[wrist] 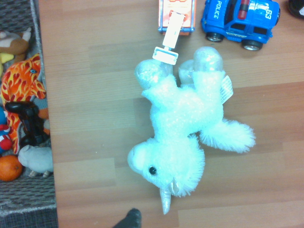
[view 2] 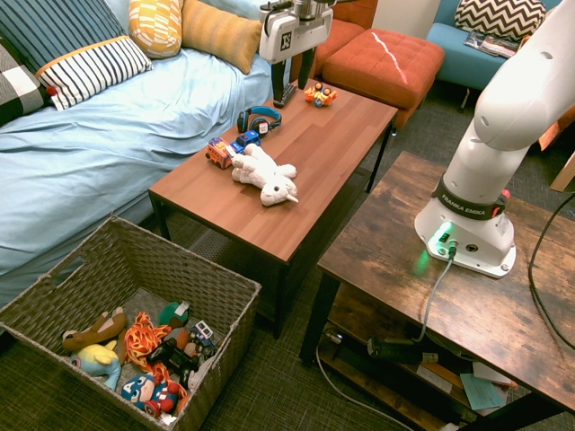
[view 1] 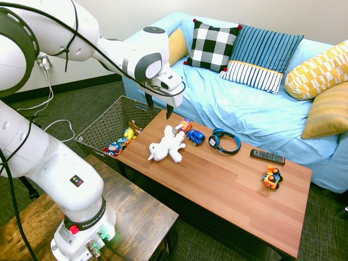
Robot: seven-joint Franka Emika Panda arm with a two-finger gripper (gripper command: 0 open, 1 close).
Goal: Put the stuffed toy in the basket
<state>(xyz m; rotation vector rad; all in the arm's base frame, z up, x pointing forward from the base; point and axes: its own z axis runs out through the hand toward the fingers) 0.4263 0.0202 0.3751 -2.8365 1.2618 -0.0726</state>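
Sitting on the floor off the table's end, the basket (view 1: 103, 126) held several toys, while the stuffed toy (view 1: 167, 147) lay on its side on the wooden table (view 1: 228, 190), beside a blue police car (view 1: 195, 137); above it the gripper (view 1: 169, 113) hovered apart from it, jaws wide open and empty

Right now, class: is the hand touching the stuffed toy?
Apart. The first exterior view shows the hand hanging above the table, bare wood between its fingertips and the stuffed toy lying below it.
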